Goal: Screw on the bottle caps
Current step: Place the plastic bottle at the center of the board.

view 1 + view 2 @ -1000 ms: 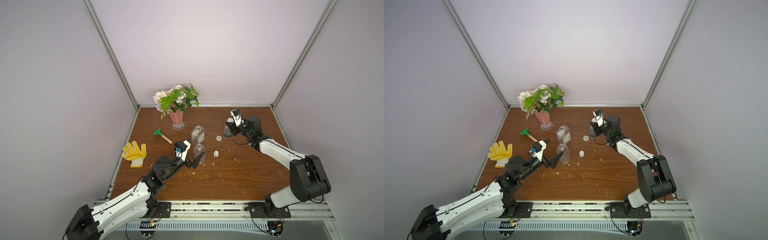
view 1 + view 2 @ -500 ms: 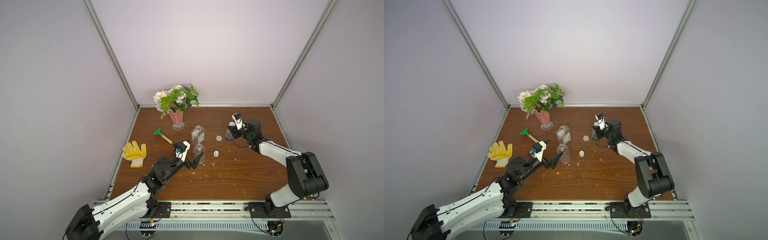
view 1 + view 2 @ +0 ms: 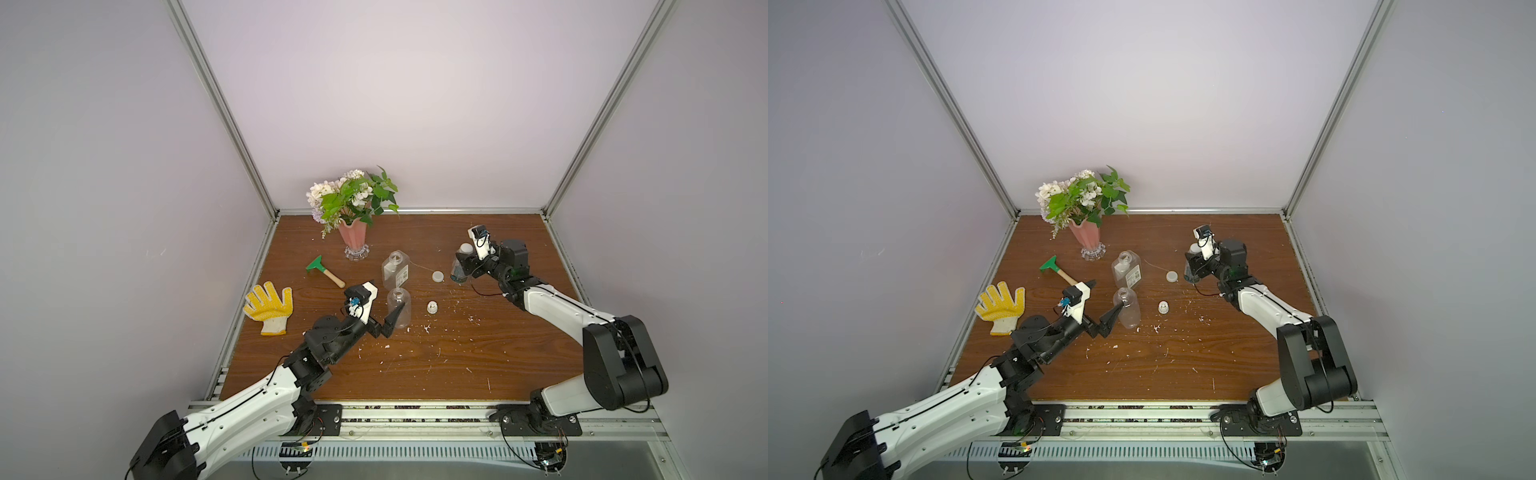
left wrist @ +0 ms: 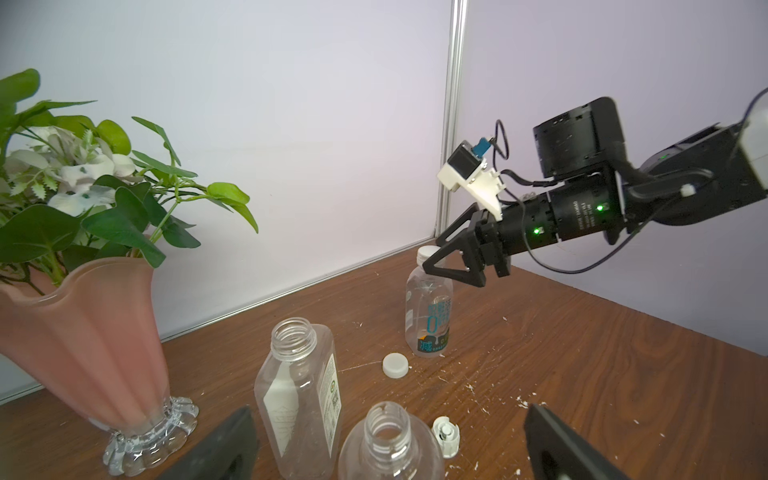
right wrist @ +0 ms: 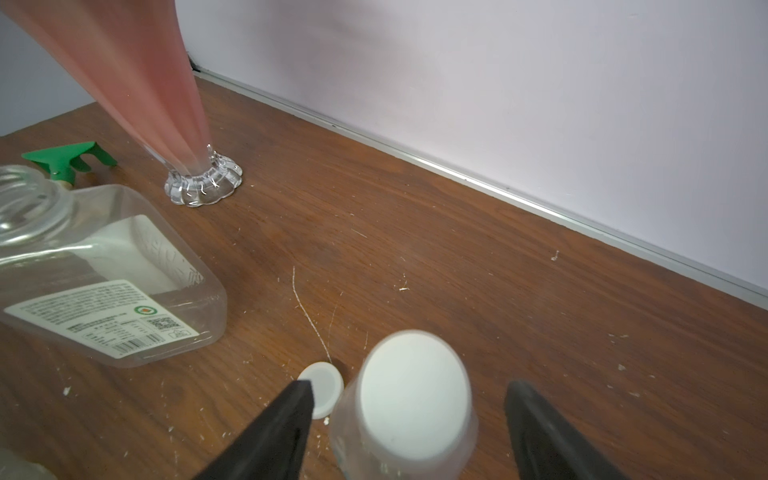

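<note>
Right gripper [image 5: 409, 386] stands open around the top of the slim bottle [image 4: 430, 320]. In the right wrist view bare bench shows between each black finger [image 5: 270, 428] and the bottle's neck, so nothing is clamped. The seated cap [image 5: 413, 386] sits on that neck, white and flat-topped; whether it is screwed tight cannot be told. The slim bottle stands upright at the back right of the bench [image 3: 415, 365], clear, with blue-green print low on its side.

Left gripper [image 4: 388, 411] is spread wide, well above the bench, holding nothing. In the left wrist view the open threaded neck of the round bottle [image 4: 388, 449] lies between its fingers [image 4: 232, 449], with clear gaps on both sides. In both top views one finger overlaps the bottle's body; contact cannot be told from there.

The round bottle is upright and uncapped, near the middle of the bench. The square bottle [image 3: 395, 270] stands just behind it, also upright and uncapped, with a white label. The loose cap [image 3: 437, 276] lies flat on the bench between the square bottle and the slim bottle, nearer the slim one. The ribbed cap [image 3: 432, 307] stands on the bench just beside the round bottle, on its right.

A pink vase [image 3: 354, 239] of flowers is at the back left, a green rake [image 3: 320, 268] lies in front of it, and a yellow glove [image 3: 269, 307] lies at the left edge. White flecks dot the wood.
</note>
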`<state>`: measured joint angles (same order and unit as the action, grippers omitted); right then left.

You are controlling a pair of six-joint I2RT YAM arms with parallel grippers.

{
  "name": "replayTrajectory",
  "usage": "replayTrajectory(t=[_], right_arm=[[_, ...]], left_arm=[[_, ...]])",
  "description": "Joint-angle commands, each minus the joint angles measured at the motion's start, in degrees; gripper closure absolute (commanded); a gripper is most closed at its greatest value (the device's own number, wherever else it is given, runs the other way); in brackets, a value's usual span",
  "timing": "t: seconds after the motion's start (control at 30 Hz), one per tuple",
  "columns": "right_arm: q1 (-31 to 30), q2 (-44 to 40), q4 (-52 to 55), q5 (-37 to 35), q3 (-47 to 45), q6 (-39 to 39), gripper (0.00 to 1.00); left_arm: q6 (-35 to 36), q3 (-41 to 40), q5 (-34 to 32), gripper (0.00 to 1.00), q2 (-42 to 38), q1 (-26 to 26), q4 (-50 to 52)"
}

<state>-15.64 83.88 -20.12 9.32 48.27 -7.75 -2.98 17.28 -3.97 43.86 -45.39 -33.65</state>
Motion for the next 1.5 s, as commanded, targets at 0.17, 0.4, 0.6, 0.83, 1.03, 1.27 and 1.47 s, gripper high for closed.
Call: replayTrajectory(t=[0.17,0.4,0.6,0.83,1.03,1.27,1.47], right_arm=[[-1.60,-12.41,6.94,4.10,2.70,2.04,0.21],[-16.34,-19.95,5.58,6.08,-3.07,3.49,0.17],[-27.72,-18.37,-1.06,3.79,-7.52,3.22,0.01],[-33.35,-10.30,-1.84,1.55,-6.26,2.86,0.01],[-35.12,-3.27,-3.96,-2.16,-3.67,3.36,0.01],[-35.25,4.09,-4.59,-6.84,1.23,4.81,0.05],[-35.25,7.73,-4.24,-7.83,3.32,5.26,0.12]], left_arm=[[-3.56,-2.77,-10.85,0.00,-3.32,0.32,1.14],[-11.63,-3.91,-26.96,0.00,-6.86,0.35,11.13],[-15.42,-5.95,-33.38,0.00,-8.67,0.38,13.47],[-16.21,-6.90,-34.17,0.00,-10.25,0.38,13.65],[-16.76,-7.38,-34.40,0.00,-10.44,0.32,13.48],[-16.42,-7.34,-34.35,0.00,-10.43,0.36,13.52],[-16.44,-7.32,-33.99,0.00,-10.56,0.47,13.52]])
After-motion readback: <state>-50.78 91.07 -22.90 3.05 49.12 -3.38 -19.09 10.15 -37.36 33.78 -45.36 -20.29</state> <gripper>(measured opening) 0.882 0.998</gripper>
